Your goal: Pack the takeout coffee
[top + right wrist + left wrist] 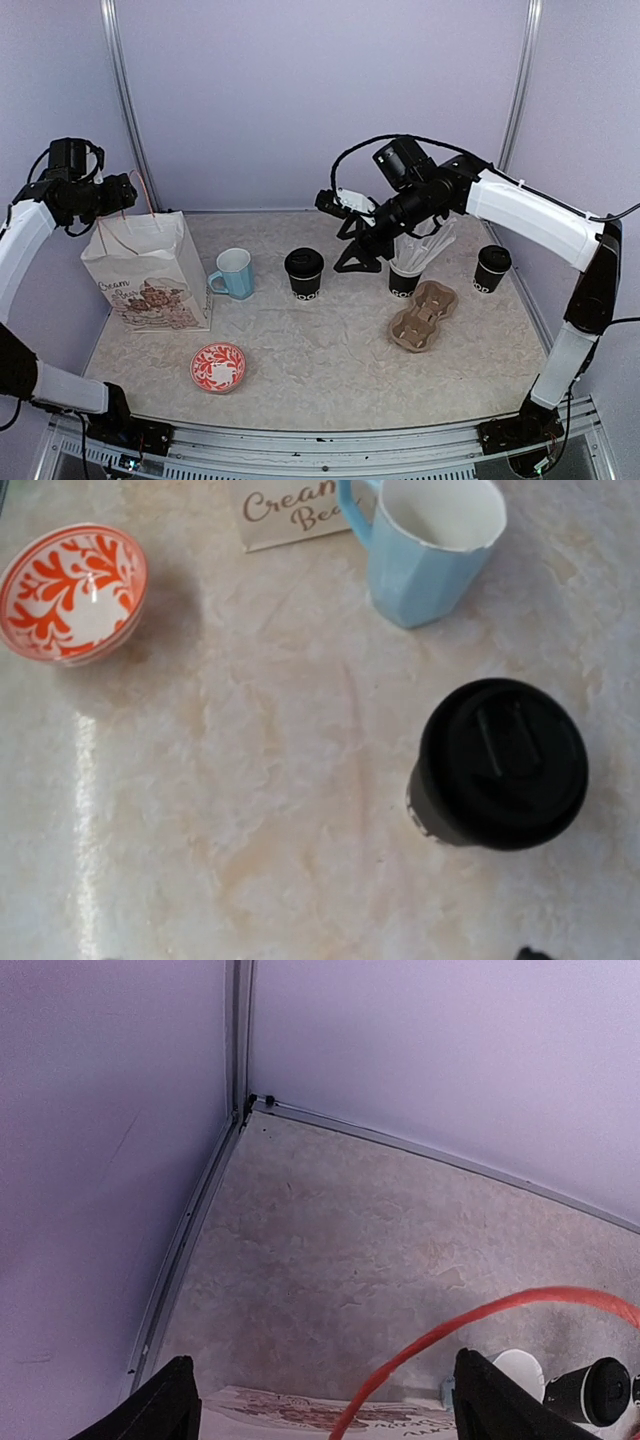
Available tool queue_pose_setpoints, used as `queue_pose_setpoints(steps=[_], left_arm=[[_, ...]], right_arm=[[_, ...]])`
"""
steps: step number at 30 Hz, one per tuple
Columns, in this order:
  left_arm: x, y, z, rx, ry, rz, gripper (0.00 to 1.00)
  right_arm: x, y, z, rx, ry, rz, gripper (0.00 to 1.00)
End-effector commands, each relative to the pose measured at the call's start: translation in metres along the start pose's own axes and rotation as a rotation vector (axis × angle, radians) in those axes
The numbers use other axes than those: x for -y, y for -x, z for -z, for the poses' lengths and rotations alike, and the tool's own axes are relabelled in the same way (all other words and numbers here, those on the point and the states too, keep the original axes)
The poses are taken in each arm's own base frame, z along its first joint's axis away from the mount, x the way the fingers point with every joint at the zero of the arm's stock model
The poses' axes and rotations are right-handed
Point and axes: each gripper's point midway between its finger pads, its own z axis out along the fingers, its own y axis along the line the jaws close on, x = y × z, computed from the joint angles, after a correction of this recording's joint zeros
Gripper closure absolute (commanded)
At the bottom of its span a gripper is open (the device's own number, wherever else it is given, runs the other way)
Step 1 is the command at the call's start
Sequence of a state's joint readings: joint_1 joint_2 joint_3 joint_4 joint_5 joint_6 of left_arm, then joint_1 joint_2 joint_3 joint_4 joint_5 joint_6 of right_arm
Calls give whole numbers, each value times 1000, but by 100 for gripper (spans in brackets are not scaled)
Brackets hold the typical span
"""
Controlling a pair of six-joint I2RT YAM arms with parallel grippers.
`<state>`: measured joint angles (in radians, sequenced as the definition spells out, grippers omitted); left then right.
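A takeout coffee (303,272), a black cup with a black lid, stands mid-table; the right wrist view looks down on its lid (498,765). A second lidded black cup (492,268) stands at the far right. My right gripper (358,262) hangs open just right of the middle cup, holding nothing. The printed paper bag (150,270) stands at the left. My left gripper (128,192) hovers open over the bag's top. In the left wrist view the bag's red handle (450,1335) loops between my left fingers (165,1405) without touching them.
A light blue mug (235,272) stands between the bag and the middle cup. A black cup with white straws (405,272) is behind my right gripper. A cardboard cup carrier (423,315) lies at front right, and a red patterned bowl (218,366) at front left.
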<state>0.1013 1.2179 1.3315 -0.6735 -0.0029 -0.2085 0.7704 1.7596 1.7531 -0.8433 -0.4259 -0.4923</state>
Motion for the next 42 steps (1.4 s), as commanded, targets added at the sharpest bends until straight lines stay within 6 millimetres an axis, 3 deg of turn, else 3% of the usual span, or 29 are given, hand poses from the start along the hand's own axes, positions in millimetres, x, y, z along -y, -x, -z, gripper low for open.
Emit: queue_pose_setpoints(steps=[1,3,6,9,11,15,21,28,32,36,42], left_arm=[[9,20,-22,55,-58,-63,18],[15,21,-32,50,-90,-86,26],[28,26,-37,45,-161,-88,51],[45,35,-22,85,-239,-86,84],[52,41,-7,125,-265,-89,100],[73,51,35,170,-332,-94,100],[127,66,126,271,-508,-95,100],[185,65,201,300,-798,-82,100],[222,49,226,249,-962,-81,100],[263,22,237,170,-1056,-112,100],[331,-41,239,2,-1143,-208,100]], right_arm=[[-10,10,16,59,-12,41,16],[-12,7,17,61,-13,42,17],[-13,4,17,56,-16,42,17],[-13,1,17,51,-22,45,17],[-13,0,15,49,-25,49,17],[-12,-1,14,43,-20,48,17],[-19,-5,23,29,-12,74,18],[-38,-47,29,-55,-2,109,18],[-60,-75,32,-88,38,112,18],[-70,-99,37,-122,29,121,18],[-69,-142,37,-201,-5,108,20]])
